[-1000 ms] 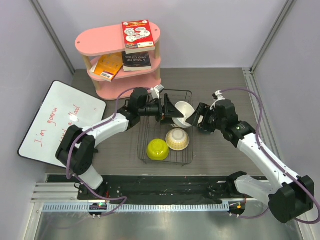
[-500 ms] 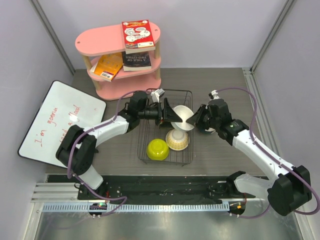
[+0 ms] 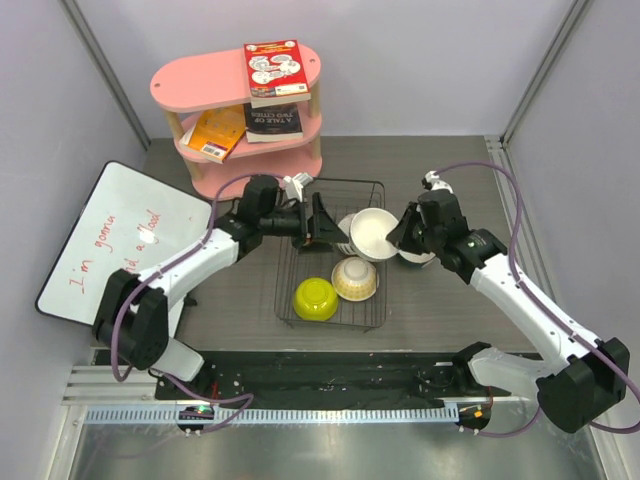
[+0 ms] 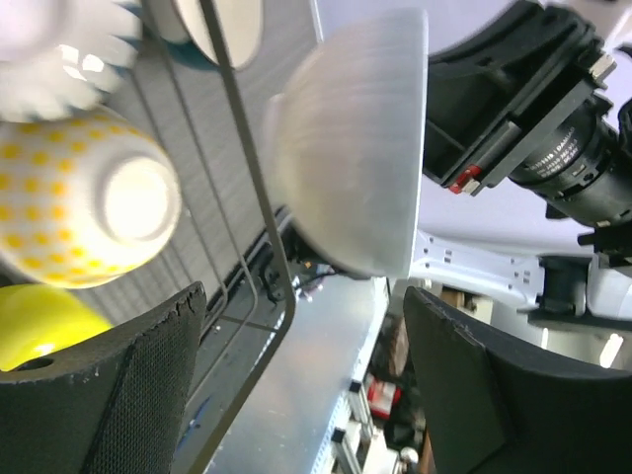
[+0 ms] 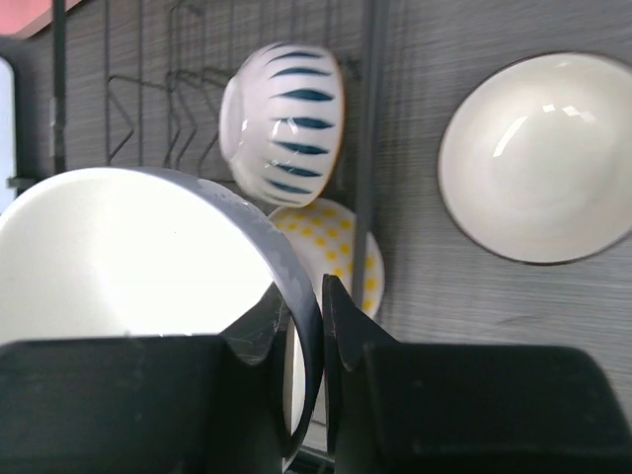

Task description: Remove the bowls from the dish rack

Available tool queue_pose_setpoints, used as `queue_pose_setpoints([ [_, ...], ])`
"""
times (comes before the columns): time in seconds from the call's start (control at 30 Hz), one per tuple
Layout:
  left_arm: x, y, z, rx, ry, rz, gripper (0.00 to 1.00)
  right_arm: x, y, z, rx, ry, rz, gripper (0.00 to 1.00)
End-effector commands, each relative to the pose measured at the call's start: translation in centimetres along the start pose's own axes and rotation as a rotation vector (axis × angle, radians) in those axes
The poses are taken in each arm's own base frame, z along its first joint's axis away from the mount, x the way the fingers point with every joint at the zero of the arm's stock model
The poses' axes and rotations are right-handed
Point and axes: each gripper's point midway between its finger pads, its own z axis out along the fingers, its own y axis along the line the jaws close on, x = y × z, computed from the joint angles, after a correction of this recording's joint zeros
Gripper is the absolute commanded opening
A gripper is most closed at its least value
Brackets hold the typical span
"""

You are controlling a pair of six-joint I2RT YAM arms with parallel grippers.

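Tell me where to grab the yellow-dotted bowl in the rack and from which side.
The yellow-dotted bowl lies roughly mouth down in the dish rack, foot ring up, its rim low against the wires. Probably best: come straight down from above and pinch across the raised foot ring.

Reached across the dish rack's (image 3: 365, 182) left side with the left arm, left gripper (image 3: 328, 222) level, jaws spread wide. Stretched in from the rack's right side with the right arm, right gripper (image 3: 395, 238) pinched on a white bowl's (image 3: 372, 232) rim above the rack.
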Motion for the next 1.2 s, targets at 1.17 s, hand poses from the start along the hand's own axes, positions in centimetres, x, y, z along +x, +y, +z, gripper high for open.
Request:
queue_pose_setpoints([
  [1.17, -1.2, 6.8, -6.3, -0.31, -0.112, -0.041, 0.79, -4.0, -14.8, 2.4, 0.454, -0.06, 0.034, 0.02],
])
